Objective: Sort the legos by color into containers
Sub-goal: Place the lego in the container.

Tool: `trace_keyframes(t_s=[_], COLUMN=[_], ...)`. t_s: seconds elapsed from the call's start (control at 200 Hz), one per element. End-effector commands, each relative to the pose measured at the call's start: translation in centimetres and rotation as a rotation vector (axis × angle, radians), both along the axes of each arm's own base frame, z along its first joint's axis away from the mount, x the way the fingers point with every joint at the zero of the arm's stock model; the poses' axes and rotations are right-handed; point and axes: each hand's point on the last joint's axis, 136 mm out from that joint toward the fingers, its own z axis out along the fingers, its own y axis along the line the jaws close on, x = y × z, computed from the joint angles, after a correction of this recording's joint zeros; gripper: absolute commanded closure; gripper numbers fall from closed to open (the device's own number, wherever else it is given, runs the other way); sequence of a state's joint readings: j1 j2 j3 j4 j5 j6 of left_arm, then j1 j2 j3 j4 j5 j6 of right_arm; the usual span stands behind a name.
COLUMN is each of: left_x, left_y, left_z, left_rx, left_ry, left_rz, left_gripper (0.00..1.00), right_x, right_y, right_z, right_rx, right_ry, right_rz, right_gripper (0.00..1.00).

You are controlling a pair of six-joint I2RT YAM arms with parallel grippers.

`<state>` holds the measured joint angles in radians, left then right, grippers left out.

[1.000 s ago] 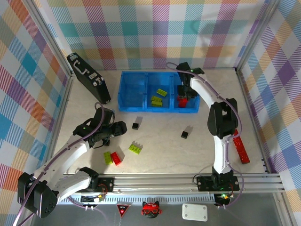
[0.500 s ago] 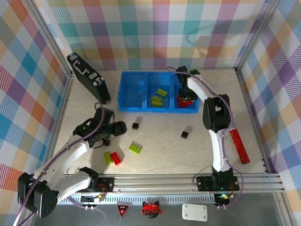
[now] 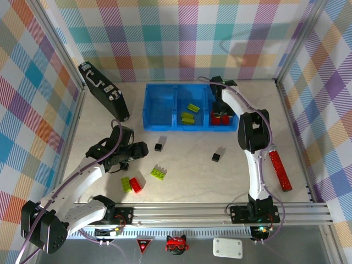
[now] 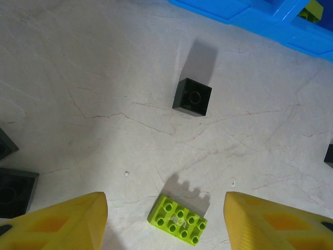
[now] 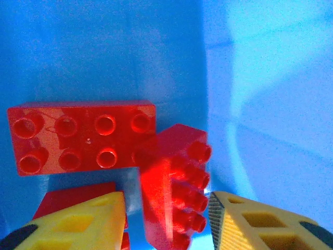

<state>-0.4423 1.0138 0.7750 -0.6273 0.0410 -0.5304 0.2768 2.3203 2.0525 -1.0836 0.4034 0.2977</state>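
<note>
The right gripper [image 5: 166,208] is down in the right compartment of the blue tray [image 3: 165,127], jaws part open. One red brick [image 5: 174,182] lies on its side betw. the fingers, studs toward the right finger [image 5: 250,224]. Blue floor shows betw. this brick and the left finger [image 5: 78,224], so there is no grip on it. A flat red brick [image 5: 80,138] lies studs up and touches the tilted one. A third red brick [image 5: 73,198] is half hidden under the left finger. In the top view the right arm covers part of this compartment.

The left gripper [image 4: 165,200] hovers over the table [image 3: 192,181], jaws wide, holding nothing. Just ahead of it lies a green brick [image 4: 178,219], and farther on a black cube [image 4: 192,97], near the tray front.

Count, top view:
- On the table: at least 3 black cubes, the 2nd cube [image 3: 216,157] more to the right; 2 green, incl. a small green brick [image 3: 126,184]; 1 red table brick [image 3: 136,185] touching the small green one.
- Middle compartment: 3 green, a far green brick [image 3: 193,108] and two near green bricks [image 3: 187,117].
- Right compartment: 3 red.

A black case [image 3: 103,91] lies left of the tray. A red bar [image 3: 279,169] lies beside the right arm.
</note>
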Motion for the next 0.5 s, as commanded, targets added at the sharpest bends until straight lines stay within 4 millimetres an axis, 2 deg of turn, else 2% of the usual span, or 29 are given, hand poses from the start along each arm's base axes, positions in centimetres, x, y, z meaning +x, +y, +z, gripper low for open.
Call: trace_keyframes(t_s=[0.0, 0.28, 0.5], left_x=[0.3, 0.3, -0.2], left_y=[0.4, 0.9, 1.9], left_z=[1.1, 1.7, 1.7], left_rx=[0.010, 0.047, 0.096], left_ry=[-0.020, -0.025, -0.008], left_rz=[0.000, -0.001, 0.013], left_gripper=[0.39, 0.39, 0.39], right_x=[-0.2, -1.4, -4.0], right_y=[-0.9, -0.1, 1.6], right_z=[1.7, 8.1, 11.3], right_rx=[-0.016, 0.063, 0.202], right_ry=[-0.002, -0.099, -0.142], right_rz=[-0.011, -0.005, 0.009], right_gripper=[0.50, 0.49, 0.48])
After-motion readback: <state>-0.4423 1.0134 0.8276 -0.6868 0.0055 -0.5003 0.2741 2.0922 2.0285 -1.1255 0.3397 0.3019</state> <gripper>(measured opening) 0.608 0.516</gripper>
